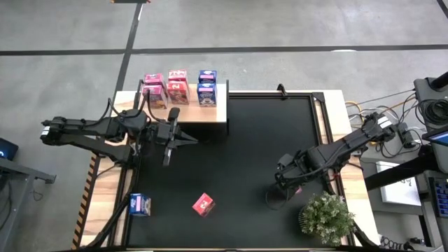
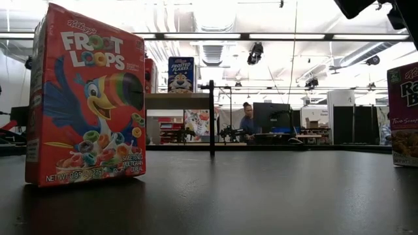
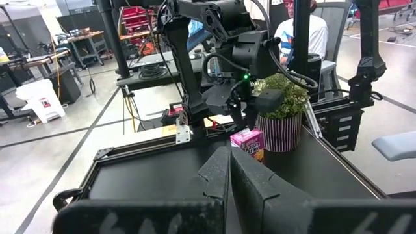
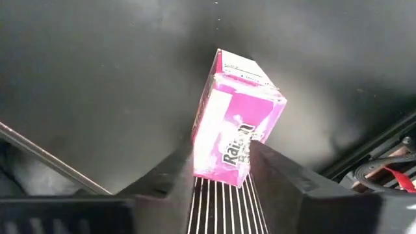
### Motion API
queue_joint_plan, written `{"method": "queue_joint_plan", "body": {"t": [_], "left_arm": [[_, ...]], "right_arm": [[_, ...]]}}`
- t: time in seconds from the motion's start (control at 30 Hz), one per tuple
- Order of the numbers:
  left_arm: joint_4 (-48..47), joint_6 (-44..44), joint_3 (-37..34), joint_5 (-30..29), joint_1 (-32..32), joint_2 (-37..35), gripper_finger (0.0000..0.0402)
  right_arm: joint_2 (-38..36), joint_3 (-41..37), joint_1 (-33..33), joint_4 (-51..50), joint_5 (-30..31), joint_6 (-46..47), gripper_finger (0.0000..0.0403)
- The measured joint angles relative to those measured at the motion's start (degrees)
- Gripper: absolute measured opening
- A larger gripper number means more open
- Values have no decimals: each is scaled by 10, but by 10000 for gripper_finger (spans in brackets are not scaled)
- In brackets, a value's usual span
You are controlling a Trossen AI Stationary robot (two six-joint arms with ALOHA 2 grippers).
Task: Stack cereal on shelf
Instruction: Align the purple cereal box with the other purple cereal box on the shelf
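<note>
A pink cereal box [image 4: 237, 117] stands upright on the black mat [image 1: 266, 140] at the near right, also seen in the low view [image 2: 405, 114]. My right gripper [image 4: 221, 153] comes down on it from above and is still open. Several cereal boxes [image 1: 177, 87] stand on the pale wooden shelf [image 1: 217, 112] at the far left. A red box [image 1: 204, 204] and a blue box [image 1: 140, 204] rest on the mat near the front edge. My left gripper [image 1: 171, 133] hovers shut and empty just in front of the shelf. My right gripper holds its two fingers apart just above the pink box. Neither finger [image 4: 175, 179] touches the box yet, and its top faces the wrist camera. The fingers point steeply down. The box's bottom rests on the mat.
A potted plant [image 1: 325, 217] stands at the near right corner, close beside the pink box. The red box [image 2: 85, 98] stands right in front of the low camera. A raised black rim [image 1: 318, 126] borders the mat. A person [image 3: 302, 32] sits beyond the table.
</note>
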Motion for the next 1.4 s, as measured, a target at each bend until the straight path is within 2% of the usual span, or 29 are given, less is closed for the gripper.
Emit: {"method": "queue_joint_plan", "body": {"t": [0.3,0.4,0.53,0.7,1.07,1.4], "left_arm": [[0,0,0,0,0,0,0],[0,1,0,0,0,0,0],[0,2,0,0,0,0,0],[0,2,0,0,0,0,0],[0,2,0,0,0,0,0],[0,2,0,0,0,0,0]], "right_arm": [[0,-26,0,2,-11,27,277],[0,-38,3,10,-14,28,303],[0,-63,4,37,-12,27,318],[0,-89,4,77,-12,25,304],[0,-94,3,80,-13,25,209],[0,-82,3,81,-10,13,181]]}}
